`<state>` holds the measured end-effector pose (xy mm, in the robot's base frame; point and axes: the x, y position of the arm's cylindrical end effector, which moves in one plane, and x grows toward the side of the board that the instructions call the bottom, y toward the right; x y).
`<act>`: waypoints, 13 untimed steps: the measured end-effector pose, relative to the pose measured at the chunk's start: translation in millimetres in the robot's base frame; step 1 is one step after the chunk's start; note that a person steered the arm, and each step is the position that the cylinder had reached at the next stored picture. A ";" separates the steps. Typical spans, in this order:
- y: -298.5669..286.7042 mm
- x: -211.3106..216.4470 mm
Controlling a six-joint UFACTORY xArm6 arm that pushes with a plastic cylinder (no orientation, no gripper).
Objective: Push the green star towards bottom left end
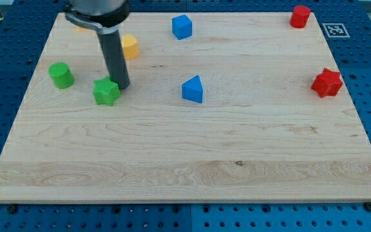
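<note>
The green star [106, 92] lies on the wooden board [185, 154] at the view's left, above the middle. My tip [122, 86] stands right beside the star, on its upper right edge, touching or nearly touching it. The dark rod rises from there to the view's top.
A green cylinder [61, 75] sits left of the star. A yellow block [129, 47] is just behind the rod. A blue cube [181, 27] is at the top middle, a blue triangle block [193, 89] at the centre. A red cylinder [299, 17] and a red star [327, 82] are at the right.
</note>
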<state>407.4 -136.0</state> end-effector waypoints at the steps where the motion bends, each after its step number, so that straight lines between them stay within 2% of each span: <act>1: -20.6 -0.7; 2: -36.4 2.4; 5: -41.7 82.4; 7: -8.1 116.6; 9: -7.5 131.7; 13: -44.0 155.8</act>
<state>563.2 -180.0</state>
